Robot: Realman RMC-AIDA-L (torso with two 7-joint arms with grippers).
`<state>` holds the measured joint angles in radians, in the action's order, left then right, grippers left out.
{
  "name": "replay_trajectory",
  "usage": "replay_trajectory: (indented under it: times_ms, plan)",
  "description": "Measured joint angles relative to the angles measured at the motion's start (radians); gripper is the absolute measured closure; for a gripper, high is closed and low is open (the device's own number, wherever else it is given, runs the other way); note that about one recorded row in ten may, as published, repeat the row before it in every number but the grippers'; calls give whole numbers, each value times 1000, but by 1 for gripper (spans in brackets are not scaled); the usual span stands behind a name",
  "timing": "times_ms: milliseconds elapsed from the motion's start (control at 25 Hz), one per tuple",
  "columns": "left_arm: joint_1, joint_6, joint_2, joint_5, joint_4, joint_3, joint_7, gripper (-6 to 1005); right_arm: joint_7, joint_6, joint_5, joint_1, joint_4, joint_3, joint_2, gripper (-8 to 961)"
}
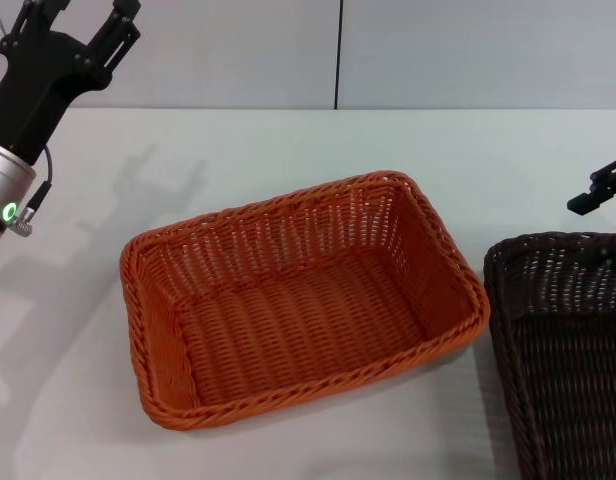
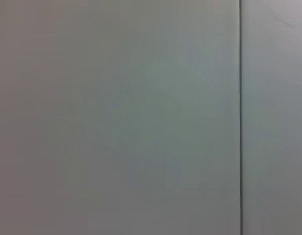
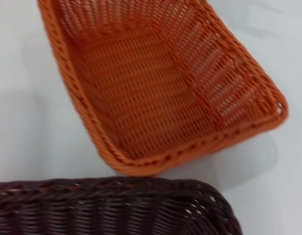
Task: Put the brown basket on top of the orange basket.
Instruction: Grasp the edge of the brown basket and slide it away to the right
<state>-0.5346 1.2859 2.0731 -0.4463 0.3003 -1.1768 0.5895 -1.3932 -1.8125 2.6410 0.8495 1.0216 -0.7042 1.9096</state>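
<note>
The dark brown rectangular woven-wicker basket [image 1: 563, 350] sits on the white tabletop [image 1: 288, 160] just beside the bright orange rectangular woven-wicker basket [image 1: 303, 300], on that basket's right, their braided rims close but apart; it is not yet lifted. The right tool [image 1: 600, 187] hangs above the brown basket's far rim, only partly in view, but it is part open and holds nothing visible. The left tool [image 1: 73, 20] is parked high, beyond the orange basket's far-left corner, apparently spread open and empty.

The main risk is likely the grasp: a one-sided pinch on the braided rim could let the brown basket tilt or slip. Dragged low, its edge might catch the orange rim and shove that basket away. Since both are similar in size, a skewed placement might leave it perched crookedly.
</note>
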Motion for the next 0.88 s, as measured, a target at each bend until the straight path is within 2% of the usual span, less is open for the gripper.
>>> replay_trajectory:
  times_ms: [360,440,880]
  plan:
    - [6,-1,-2,0,-12,3,-1,165,-16,145,51,-3,-99,-17,2,391]
    - [5,-1,-2,0,-12,3,-1,165,-18,203,66,-4,-155,-18,1,399]
    - [0,-19,-2,0,-14,0,-1,165,-10,240,71,-22,-214,-30,3,440]
